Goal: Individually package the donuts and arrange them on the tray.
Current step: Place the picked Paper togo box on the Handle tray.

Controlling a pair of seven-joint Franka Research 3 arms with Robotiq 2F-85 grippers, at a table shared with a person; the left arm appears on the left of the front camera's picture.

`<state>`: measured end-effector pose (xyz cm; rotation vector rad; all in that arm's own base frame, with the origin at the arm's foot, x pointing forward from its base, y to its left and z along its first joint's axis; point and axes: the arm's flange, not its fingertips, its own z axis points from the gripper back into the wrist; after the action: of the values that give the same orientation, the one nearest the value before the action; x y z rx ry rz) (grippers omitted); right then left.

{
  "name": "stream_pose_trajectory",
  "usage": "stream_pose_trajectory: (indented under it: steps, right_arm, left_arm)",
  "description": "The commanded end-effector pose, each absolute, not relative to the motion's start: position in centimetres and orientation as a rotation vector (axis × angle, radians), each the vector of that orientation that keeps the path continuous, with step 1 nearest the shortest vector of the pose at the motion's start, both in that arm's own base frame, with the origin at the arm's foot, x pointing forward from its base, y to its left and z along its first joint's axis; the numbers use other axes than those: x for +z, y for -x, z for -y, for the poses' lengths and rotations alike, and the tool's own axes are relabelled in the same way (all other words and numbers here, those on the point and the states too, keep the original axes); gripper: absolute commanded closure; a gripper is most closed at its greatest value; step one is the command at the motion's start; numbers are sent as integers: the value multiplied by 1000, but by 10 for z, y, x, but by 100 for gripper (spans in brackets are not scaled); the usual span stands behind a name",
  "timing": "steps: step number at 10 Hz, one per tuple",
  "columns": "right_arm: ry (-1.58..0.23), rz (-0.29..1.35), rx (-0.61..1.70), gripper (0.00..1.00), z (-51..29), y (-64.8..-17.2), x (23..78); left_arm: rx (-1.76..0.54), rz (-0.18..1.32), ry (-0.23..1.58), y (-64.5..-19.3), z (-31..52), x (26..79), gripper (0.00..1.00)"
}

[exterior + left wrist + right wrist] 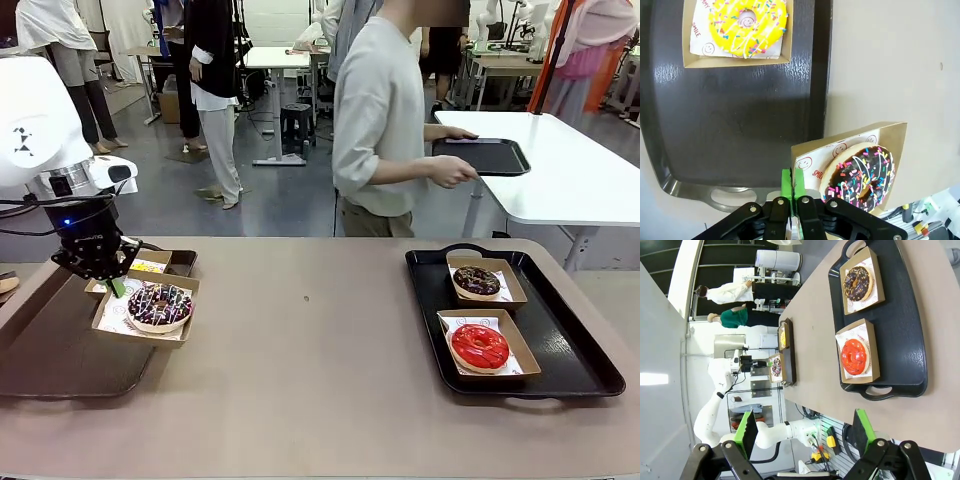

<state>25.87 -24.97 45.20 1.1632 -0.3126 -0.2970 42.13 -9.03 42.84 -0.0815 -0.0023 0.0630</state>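
My left gripper [114, 286] is shut on the left rim of a cardboard box [890, 135] holding the dark donut with multicoloured sprinkles [160, 305] [862, 177]. The box hangs over the right rim of the left tray [50, 350] [740, 125]. The yellow-iced donut [747, 20] lies in its own box on that tray, mostly hidden behind the held box in the front view. On the black right tray [570, 370] [910, 315], the chocolate donut [477, 281] [858, 283] and the red donut [479, 346] [855, 356] sit boxed. My right gripper [804, 435] is open and holds nothing.
A person [385, 120] stands at the far side, turned away, with both hands on a spare black tray [482, 156] on a white table [580, 180]. Bare tabletop [310, 340] lies between the two trays.
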Motion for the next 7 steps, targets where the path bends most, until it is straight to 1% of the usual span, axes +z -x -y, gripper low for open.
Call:
stream_pose_trajectory:
  steps: [1, 7]
  right_arm:
    - [-1178, 323, -287, 0, 249, -258, 454]
    - [-1178, 323, -287, 0, 249, -258, 454]
  left_arm:
    - [59, 3, 81, -422, 91, 429, 99]
    - [59, 3, 81, -422, 91, 429, 99]
